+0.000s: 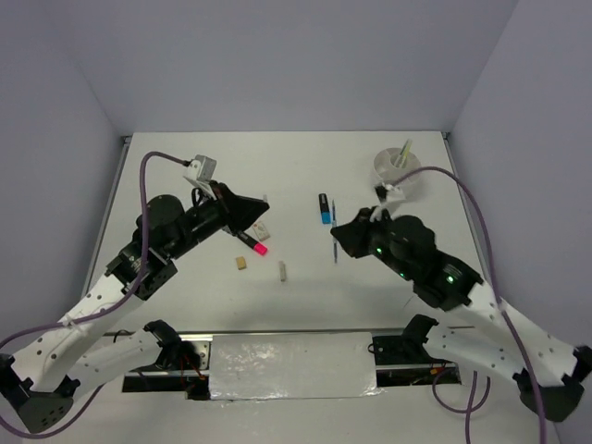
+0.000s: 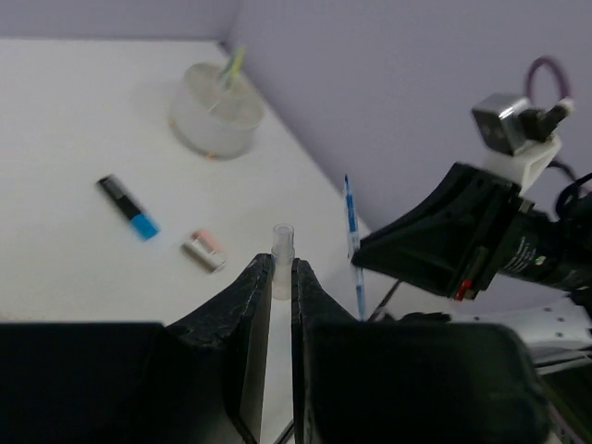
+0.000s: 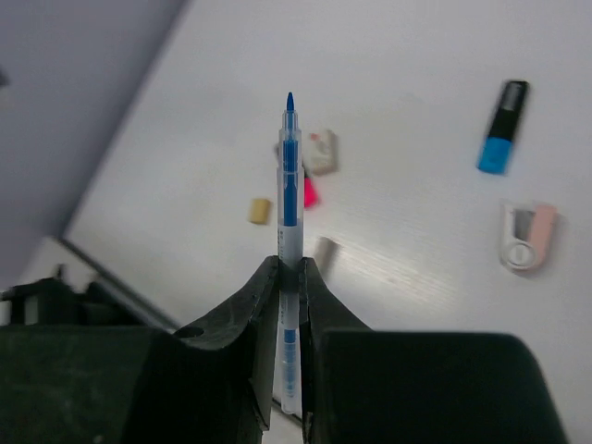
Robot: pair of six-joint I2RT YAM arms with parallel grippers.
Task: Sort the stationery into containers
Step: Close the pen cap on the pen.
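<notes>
Take your arm bases as 6 o'clock and the table's middle as the hub. Nearest you, a pale eraser (image 1: 282, 269) lies loose at 6 o'clock and the tan eraser (image 1: 241, 263) at 8. A touch farther out, at 9 o'clock, the pink-and-black highlighter (image 1: 252, 243) lies flat with a white eraser (image 3: 321, 153) just beyond it. Your left gripper (image 2: 282, 270) hangs over them, fingers pinched almost together on a thin clear pen (image 2: 282, 242) cap whose end pokes out past the tips. Across at 3 o'clock, your right gripper (image 3: 289, 270) is clamped tight on the blue pen (image 3: 289, 185), lifted off the table, tip pointing away from the wrist. Farther on, at 1 o'clock, the blue-and-black highlighter (image 1: 325, 208) lies on the table, a pinkish eraser (image 3: 527, 236) near it. Farthest of all, at 2 o'clock by the back right corner, sits the white bowl (image 1: 413, 169), and the yellow stick (image 1: 404, 154) stands tilted inside it.
</notes>
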